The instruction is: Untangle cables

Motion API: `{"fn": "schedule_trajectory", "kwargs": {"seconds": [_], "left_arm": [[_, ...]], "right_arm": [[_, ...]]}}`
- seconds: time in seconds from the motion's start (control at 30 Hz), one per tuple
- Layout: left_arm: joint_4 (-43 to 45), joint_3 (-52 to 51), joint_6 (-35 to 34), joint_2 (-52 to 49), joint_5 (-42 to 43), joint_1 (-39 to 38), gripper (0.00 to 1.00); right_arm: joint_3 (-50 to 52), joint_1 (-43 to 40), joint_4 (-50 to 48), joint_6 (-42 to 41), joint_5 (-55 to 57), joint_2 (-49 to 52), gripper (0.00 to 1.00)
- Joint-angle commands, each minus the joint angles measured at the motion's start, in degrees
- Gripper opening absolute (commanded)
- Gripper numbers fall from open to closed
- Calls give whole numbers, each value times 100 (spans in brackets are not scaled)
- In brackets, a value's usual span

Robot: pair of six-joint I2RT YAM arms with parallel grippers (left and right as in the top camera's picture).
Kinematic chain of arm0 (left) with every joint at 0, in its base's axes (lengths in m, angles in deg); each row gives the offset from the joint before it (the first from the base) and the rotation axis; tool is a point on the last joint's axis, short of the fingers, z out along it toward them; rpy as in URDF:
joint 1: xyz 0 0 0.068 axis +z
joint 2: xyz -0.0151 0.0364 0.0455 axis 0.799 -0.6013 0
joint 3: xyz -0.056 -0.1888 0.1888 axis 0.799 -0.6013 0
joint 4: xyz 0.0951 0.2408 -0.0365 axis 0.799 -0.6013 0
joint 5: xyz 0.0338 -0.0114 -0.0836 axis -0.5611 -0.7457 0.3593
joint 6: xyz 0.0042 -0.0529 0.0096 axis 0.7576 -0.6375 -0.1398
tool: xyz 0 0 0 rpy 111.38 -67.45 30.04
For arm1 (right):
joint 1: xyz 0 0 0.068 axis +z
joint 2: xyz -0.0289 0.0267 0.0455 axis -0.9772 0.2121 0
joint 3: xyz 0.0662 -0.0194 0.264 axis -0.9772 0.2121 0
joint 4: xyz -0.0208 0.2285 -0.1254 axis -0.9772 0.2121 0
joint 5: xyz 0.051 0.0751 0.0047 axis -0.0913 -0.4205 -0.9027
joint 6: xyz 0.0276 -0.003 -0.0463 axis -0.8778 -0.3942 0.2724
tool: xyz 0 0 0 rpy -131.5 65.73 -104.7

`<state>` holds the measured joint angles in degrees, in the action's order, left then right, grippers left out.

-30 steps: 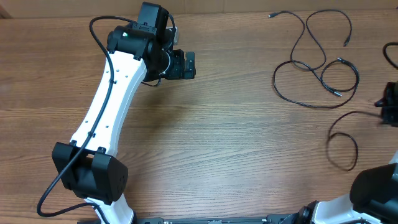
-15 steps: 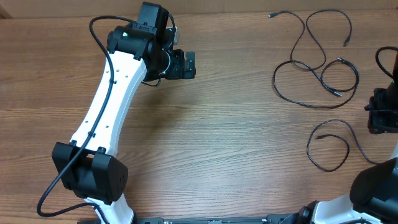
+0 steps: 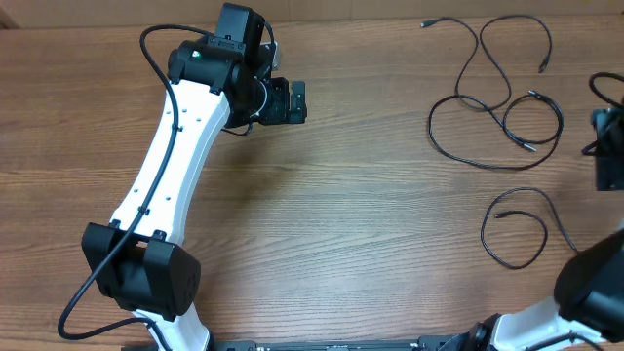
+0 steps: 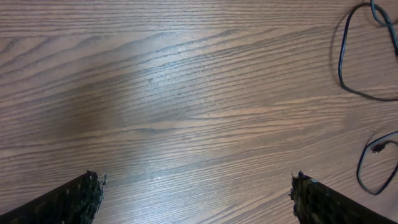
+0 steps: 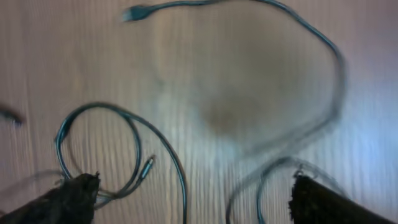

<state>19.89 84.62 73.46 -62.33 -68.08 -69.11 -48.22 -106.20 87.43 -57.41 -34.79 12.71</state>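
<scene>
Two thin black cables [image 3: 495, 96] lie looped over each other at the table's far right, their small plugs showing. A separate cable [image 3: 518, 229] rests as a loose loop nearer the front. My right gripper [image 3: 608, 146] hovers at the right edge between them. In the blurred right wrist view the right gripper [image 5: 193, 183] is open over cable loops [image 5: 155, 134] and a plug [image 5: 147, 167], holding nothing. My left gripper [image 3: 300, 101] stands open over bare wood at the far left. The left wrist view shows the left gripper [image 4: 196, 183] empty, with cable loops [image 4: 348, 68] at far right.
The wooden table [image 3: 370, 214] stretches between the two arms. The white left arm [image 3: 175, 146] runs diagonally across the left side. The right arm's black base [image 3: 590, 292] sits at the front right corner, close to the loose loop.
My right gripper went from shut to open and let go of the cable, which now lies as a loop at the front right. The gripper then moved toward the far side. The left arm stayed still.
</scene>
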Motion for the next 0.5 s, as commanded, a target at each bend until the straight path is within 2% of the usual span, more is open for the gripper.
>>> {"fn": "schedule_trajectory", "kwargs": {"seconds": [0.0, 0.07, 0.23, 0.47], "left_arm": [[7, 105, -33, 46, -166, 4, 100], [11, 105, -33, 46, -173, 4, 100], [-13, 105, -33, 46, -175, 4, 99], [-11, 103, -33, 46, -175, 2, 99]], "right_arm": [[28, -321, -590, 2374, -1040, 258, 100], [28, -448, -970, 2721, -931, 258, 100], [24, -737, -1781, 2940, -452, 264, 100], [26, -960, -2455, 5451, -240, 601, 100]]}}
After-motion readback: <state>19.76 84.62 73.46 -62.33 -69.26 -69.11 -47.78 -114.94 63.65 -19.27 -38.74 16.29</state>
